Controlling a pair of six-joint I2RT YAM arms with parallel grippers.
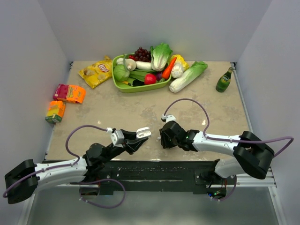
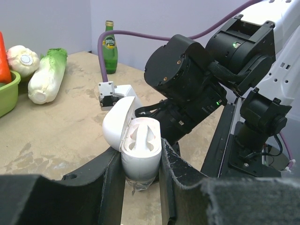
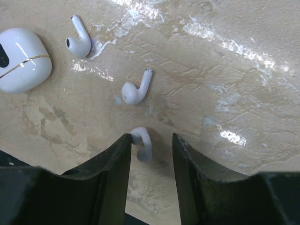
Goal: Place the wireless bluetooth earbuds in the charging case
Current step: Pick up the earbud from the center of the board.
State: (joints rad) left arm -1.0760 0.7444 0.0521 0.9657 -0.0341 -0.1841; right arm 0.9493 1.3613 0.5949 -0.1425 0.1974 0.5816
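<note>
My left gripper (image 2: pixel 140 165) is shut on a white charging case (image 2: pixel 140 151), held upright off the table with its lid (image 2: pixel 115 123) swung open and its slots empty; it also shows in the top view (image 1: pixel 142 134). My right gripper (image 3: pixel 151 143) is open, pointing down at the table. One white earbud (image 3: pixel 143 146) lies between its fingers, touching the left finger (image 3: pixel 115 164). Two more earbuds (image 3: pixel 136 91) (image 3: pixel 79 42) lie on the table beyond it. A second, closed white case (image 3: pixel 21 58) lies at the far left of the right wrist view.
A green tray (image 1: pixel 123 86) of vegetables and grapes stands at the back centre, with a cabbage (image 1: pixel 187 76) beside it. A chips bag (image 1: pixel 96 71) and snack boxes (image 1: pixel 69 93) (image 1: pixel 55 111) lie on the left. A green bottle (image 1: pixel 224 80) stands at the back right.
</note>
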